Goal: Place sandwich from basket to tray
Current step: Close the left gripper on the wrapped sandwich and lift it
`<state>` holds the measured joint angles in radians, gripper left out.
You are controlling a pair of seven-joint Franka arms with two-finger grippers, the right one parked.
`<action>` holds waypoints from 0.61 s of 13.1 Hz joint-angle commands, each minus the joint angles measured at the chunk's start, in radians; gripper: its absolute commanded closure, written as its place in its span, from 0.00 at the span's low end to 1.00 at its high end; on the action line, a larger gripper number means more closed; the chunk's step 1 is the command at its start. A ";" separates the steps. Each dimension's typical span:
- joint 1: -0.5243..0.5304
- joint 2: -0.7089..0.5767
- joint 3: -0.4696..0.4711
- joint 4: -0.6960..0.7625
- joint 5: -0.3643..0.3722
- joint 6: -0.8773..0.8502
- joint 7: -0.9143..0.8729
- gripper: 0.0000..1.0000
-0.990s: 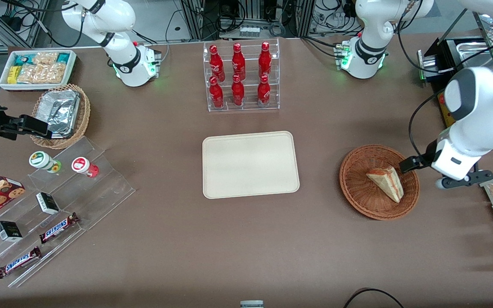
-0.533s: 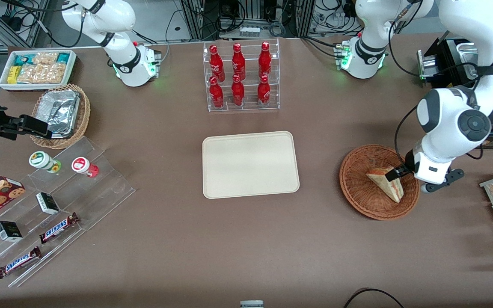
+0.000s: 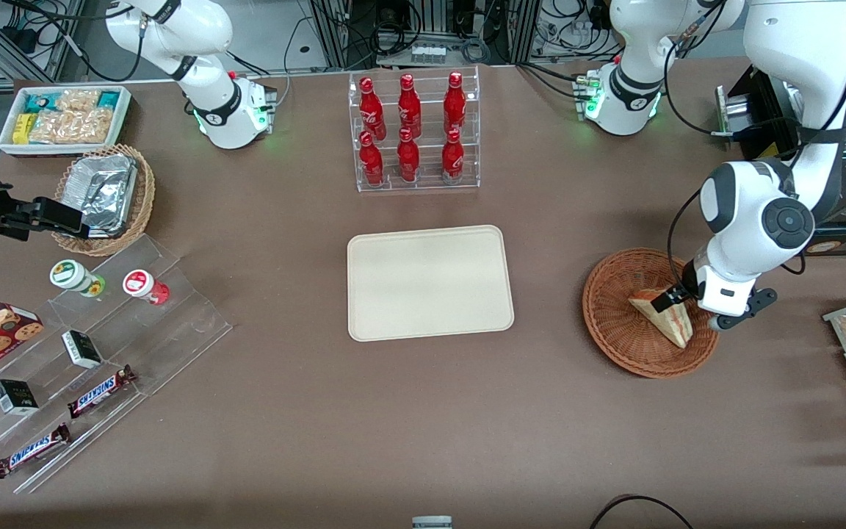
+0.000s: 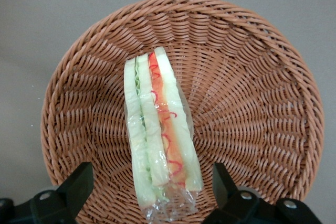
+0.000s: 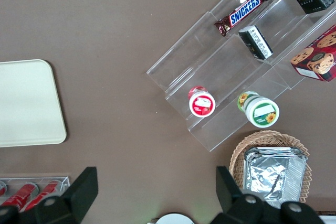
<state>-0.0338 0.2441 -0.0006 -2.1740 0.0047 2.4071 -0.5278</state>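
**End effector poised over the wrapped sandwich**

The small triangular sandwich [image 4: 160, 140] of pale white bread, with green and red-orange filling along its cut edge, is seen lying inside the wide, shallow, round reddish-brown wicker basket [image 3: 617, 334], which rests on the brown counter [image 3: 423, 411] toward the working arm's end. A clear film wrap appears to be gathered at one end of the wedge. The left arm's end effector [image 4: 152, 195] is held directly above the sandwich, its two dark fingers [image 4: 79, 184] spread apart, one on each side of the wedge, and nothing is gripped.

The sandwich is judged to be light and soft; it could be crushed by a firm squeeze, and the film may be slippery. A gentle hold across the two flat bread faces, near the thicker end, is judged the safest.

The flat cream-beige rectangular plastic tray [image 3: 364, 323] with rounded corners is seen at the middle of the counter, well apart from the basket. The transfer is judged not yet begun.
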 commanded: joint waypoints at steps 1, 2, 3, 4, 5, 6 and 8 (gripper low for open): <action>-0.006 0.024 -0.002 -0.003 0.003 0.036 -0.024 0.00; -0.009 0.032 -0.002 -0.001 0.003 0.040 -0.024 0.00; -0.009 0.043 -0.002 -0.003 0.003 0.062 -0.027 0.02; -0.011 0.052 -0.002 -0.001 0.003 0.070 -0.050 0.26; -0.014 0.057 -0.002 0.003 0.003 0.070 -0.073 0.63; -0.014 0.057 -0.004 0.009 0.003 0.069 -0.075 0.93; -0.014 0.054 -0.004 0.032 0.003 0.057 -0.073 1.00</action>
<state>-0.0403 0.2987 -0.0055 -2.1684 0.0046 2.4654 -0.5756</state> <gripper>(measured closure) 0.330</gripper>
